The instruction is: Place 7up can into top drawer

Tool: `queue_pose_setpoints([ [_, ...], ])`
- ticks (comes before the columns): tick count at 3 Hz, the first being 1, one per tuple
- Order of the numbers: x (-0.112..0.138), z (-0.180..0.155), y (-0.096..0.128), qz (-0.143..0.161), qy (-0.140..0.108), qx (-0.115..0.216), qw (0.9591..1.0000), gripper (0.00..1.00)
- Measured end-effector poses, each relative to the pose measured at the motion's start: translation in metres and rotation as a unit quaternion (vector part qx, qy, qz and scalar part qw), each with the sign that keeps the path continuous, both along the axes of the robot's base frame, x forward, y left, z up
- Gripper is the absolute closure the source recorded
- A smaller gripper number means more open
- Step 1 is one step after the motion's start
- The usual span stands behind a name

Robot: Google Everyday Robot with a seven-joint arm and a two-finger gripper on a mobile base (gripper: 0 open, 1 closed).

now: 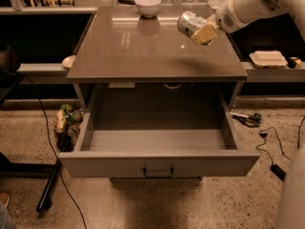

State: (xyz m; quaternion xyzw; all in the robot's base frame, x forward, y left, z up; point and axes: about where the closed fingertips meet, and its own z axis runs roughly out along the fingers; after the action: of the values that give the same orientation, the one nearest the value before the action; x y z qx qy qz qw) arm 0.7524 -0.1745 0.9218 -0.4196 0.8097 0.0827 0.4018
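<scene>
The 7up can (189,23) is silvery with greenish markings, tilted on its side in the air above the right part of the grey tabletop (143,51). My gripper (199,30) comes in from the upper right and is shut on the can, with a tan finger pad (204,33) against its side. The top drawer (157,162) is pulled wide open below the table's front edge. Its inside is bare and its dark handle (158,171) sits at the centre of the front panel.
A white bowl (147,5) stands at the back of the tabletop. A white takeaway box (269,58) lies on a ledge at the right. Cables and a small tool lie on the floor at the right; a bag and cable at the left.
</scene>
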Motion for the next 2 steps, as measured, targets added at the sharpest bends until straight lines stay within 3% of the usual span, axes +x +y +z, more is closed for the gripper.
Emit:
queue_pose_setpoints([
  [1,-0.0316,0.0001,0.0062,0.081,-0.013,-0.009,0.9966,1.0],
  [2,-0.0323,-0.0031,0.0087,0.099,-0.021,-0.02,0.9947,1.0],
])
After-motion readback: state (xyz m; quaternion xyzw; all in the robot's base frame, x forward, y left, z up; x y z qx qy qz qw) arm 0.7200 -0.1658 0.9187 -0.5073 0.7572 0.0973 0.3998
